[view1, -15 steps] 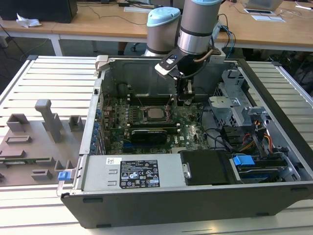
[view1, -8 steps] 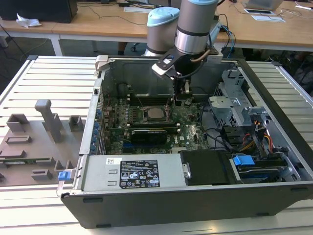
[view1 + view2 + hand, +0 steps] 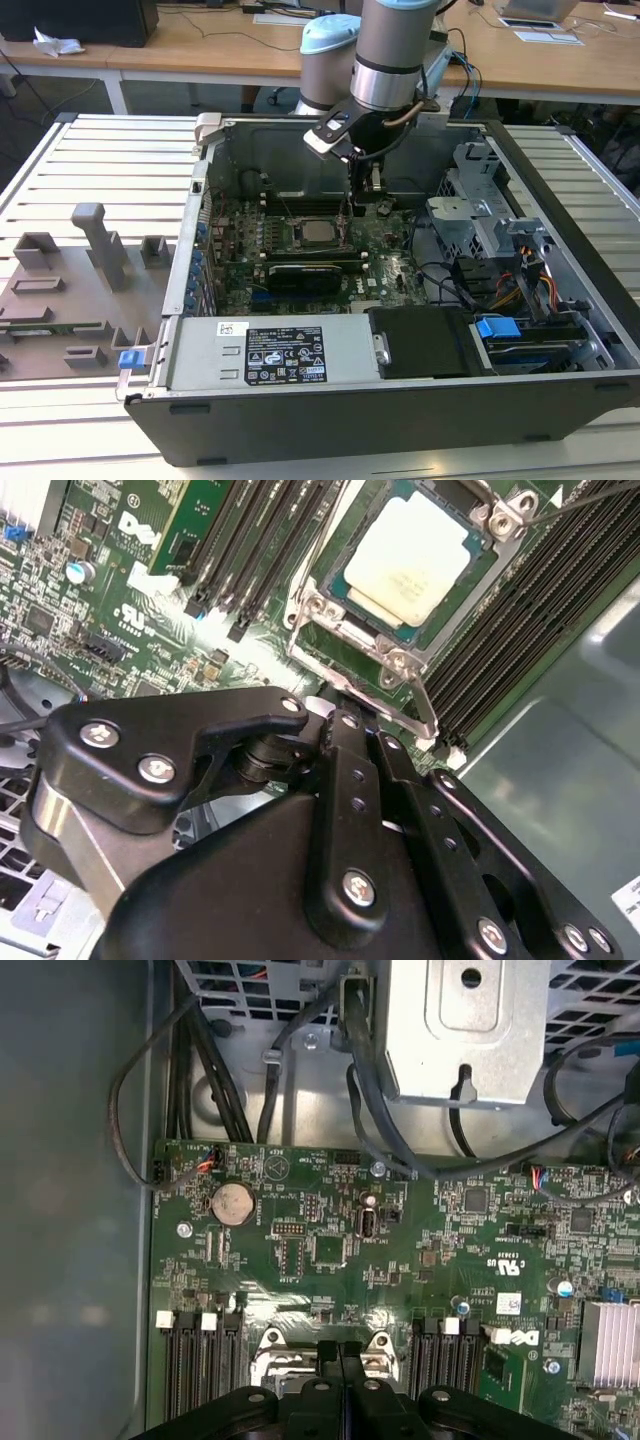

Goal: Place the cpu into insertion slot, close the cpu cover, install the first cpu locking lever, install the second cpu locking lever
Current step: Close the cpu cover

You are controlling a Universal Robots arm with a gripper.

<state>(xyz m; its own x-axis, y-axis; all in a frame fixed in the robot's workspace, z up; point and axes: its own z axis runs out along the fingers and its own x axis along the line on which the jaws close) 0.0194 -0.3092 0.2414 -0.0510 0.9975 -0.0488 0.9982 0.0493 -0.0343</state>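
Note:
The cpu (image 3: 410, 565), a silvery square chip with a thin green rim, lies flat in the insertion slot (image 3: 318, 233) in the middle of the motherboard. Beside the chip stands the cpu cover (image 3: 462, 602), its metal frame raised. A silver locking lever (image 3: 425, 708) runs along the socket's near edge, and another thin lever rod (image 3: 590, 495) stretches away from the far corner. My gripper (image 3: 352, 208) hangs just beside the socket on the exterior view's right. Its black fingers (image 3: 332, 1365) are pressed together with the tips (image 3: 335, 715) by the near lever; I cannot tell if they touch it.
Long black memory slots (image 3: 530, 610) flank the socket. A silver power supply box (image 3: 270, 350) fills the case front. A drive cage with cables (image 3: 480, 220) stands on the exterior view's right. Loose cables (image 3: 380, 1110) cross the board's edge. A grey fixture board (image 3: 70, 290) lies outside the case.

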